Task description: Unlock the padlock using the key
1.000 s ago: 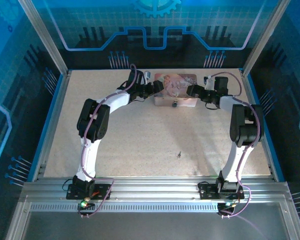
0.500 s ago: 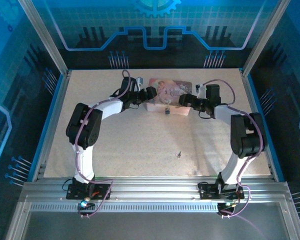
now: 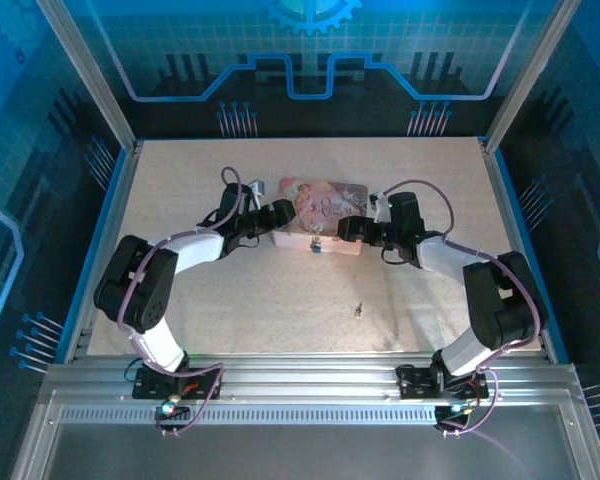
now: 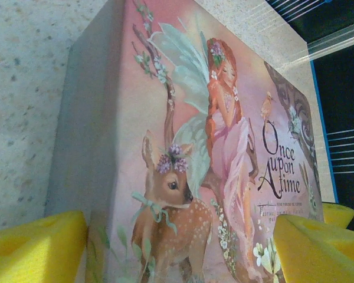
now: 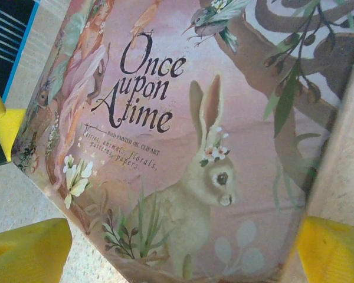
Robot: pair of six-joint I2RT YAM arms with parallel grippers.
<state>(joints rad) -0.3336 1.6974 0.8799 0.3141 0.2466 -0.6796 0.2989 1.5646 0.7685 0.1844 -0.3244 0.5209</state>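
Note:
The pink illustrated tin (image 3: 321, 208) lies mid-table, with a gripper at each short end. My left gripper (image 3: 280, 217) is part shut on its left end, and the yellow pads (image 4: 35, 247) press the tin's (image 4: 183, 147) sides in the left wrist view. My right gripper (image 3: 348, 228) is open around the right end, with the tin (image 5: 183, 118) between its pads (image 5: 29, 247). The tiny padlock (image 3: 317, 246) hangs at the tin's front wall. The key (image 3: 358, 309), a dark speck, lies alone on the table nearer the arms.
The speckled table (image 3: 230, 300) is bounded by blue rails at left (image 3: 98, 240) and right (image 3: 525, 240). Open surface stretches between the tin and the arm bases around the key.
Both grippers have drawn the tin, with the padlock on it, from the back of the table towards the near side and slightly left. The key has not moved.

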